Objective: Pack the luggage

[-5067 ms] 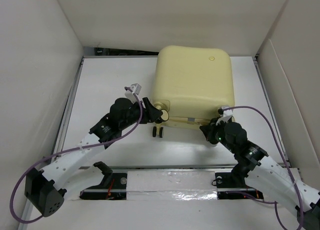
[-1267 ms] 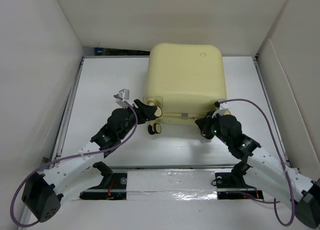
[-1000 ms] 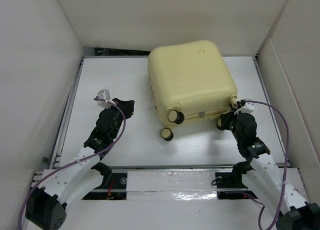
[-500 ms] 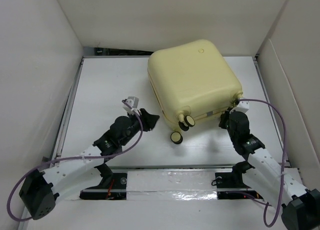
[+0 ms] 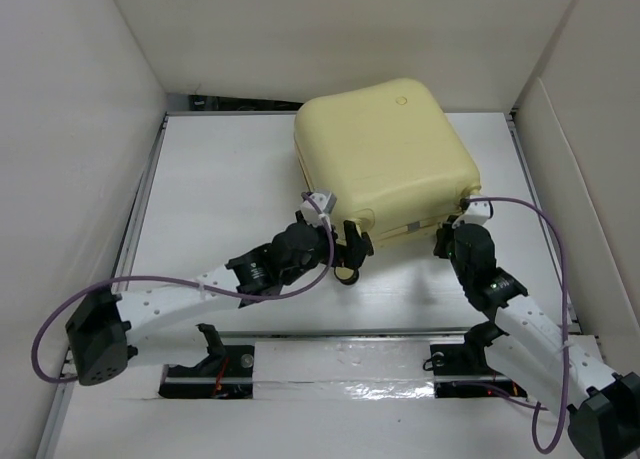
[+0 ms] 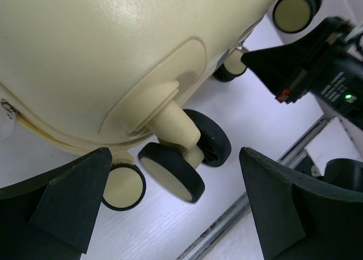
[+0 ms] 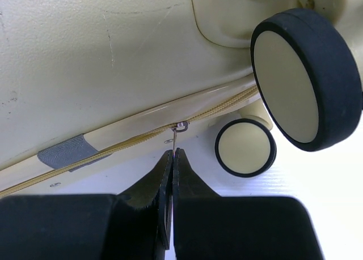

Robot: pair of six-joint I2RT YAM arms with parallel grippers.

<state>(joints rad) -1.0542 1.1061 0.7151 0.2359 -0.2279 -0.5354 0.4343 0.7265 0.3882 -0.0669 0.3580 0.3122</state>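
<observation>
The luggage (image 5: pixel 385 154) lies flat on the tabletop (image 5: pixel 220 179), toward the far centre and a little right. Its shell is shut and it is twisted so that its wheeled end faces the near side. The right tool (image 7: pixel 172 153) is at the near right corner, its jaws pinched together on the thin metal zipper pull (image 7: pixel 177 136) that hangs from the slider on the zipper (image 7: pixel 113 148) along the seam. The left tool (image 5: pixel 352 251) stands spread wide at the near left corner and holds nothing; the twin wheel (image 6: pixel 170 170) sits between its jaws and touches neither. The step in hand looks to be running the slider along the seam, though I cannot tell from here which way it must go. To do it well, the pull should be drawn along the line of the seam and not away from the shell, since the tab is thin and so small a pinch could slip off under an outward tug. The case rests on a smooth surface with wheels at this end, so it will likely slide or swivel under the pull. The left tool would do best to close on the wheel stem (image 6: pixel 173 124), or press on the shell, to brace the case. At the rounded corner the right wrist should turn slowly with the curve.
</observation>
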